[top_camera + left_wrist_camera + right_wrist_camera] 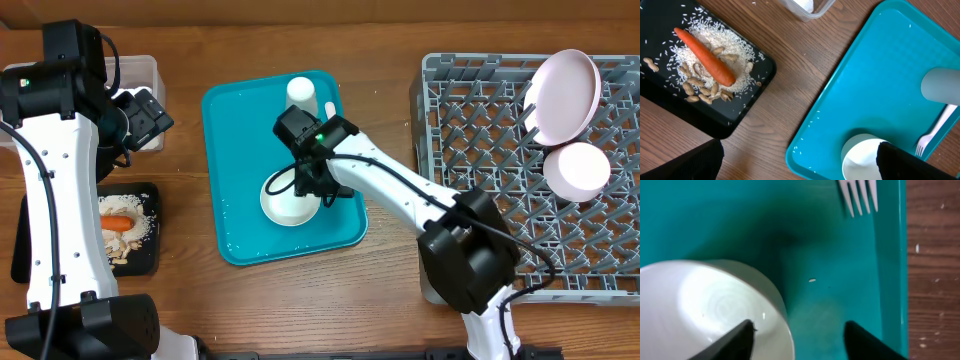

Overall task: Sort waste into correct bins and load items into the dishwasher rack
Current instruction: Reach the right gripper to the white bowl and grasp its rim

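White bowl [705, 310] on teal tray [840, 255], rim between fingers of half-open right tool [800, 330]

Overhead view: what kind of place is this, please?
Probably a test bench set up as a dish-clearing station, not a real kitchen: a grey dishwasher rack holding a plate sits on a wooden table, beside a teal tray and a black tray of food scraps.
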`<action>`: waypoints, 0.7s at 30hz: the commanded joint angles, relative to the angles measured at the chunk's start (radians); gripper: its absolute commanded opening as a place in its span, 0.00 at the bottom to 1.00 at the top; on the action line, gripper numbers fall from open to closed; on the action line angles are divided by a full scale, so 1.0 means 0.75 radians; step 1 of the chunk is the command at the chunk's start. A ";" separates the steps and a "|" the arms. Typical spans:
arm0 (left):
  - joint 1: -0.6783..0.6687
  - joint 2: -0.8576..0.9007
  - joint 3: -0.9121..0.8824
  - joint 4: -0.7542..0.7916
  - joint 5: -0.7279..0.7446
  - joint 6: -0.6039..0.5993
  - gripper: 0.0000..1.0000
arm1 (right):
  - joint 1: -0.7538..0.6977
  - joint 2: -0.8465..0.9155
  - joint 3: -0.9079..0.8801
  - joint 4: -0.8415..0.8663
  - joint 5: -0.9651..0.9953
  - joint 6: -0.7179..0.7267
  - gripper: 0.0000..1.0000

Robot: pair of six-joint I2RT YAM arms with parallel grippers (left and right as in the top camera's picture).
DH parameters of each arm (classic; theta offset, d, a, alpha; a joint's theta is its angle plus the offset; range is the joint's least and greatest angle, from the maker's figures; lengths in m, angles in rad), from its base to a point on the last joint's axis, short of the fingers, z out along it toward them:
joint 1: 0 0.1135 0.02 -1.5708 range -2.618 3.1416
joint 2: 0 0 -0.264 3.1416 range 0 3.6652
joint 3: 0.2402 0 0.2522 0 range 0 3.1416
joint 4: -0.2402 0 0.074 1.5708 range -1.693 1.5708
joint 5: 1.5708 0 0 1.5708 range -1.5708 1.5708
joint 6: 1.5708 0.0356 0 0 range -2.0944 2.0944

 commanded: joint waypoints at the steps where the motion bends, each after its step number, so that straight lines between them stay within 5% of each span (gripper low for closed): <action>1: 0.007 -0.003 0.012 0.002 0.007 -0.026 1.00 | -0.003 0.008 0.003 0.010 0.017 0.014 0.51; 13: 0.007 -0.003 0.012 0.002 0.007 -0.027 1.00 | -0.001 0.040 -0.076 0.111 -0.038 0.009 0.41; 21: 0.007 -0.003 0.012 0.002 0.006 -0.026 1.00 | -0.001 0.041 -0.076 0.106 -0.038 0.010 0.09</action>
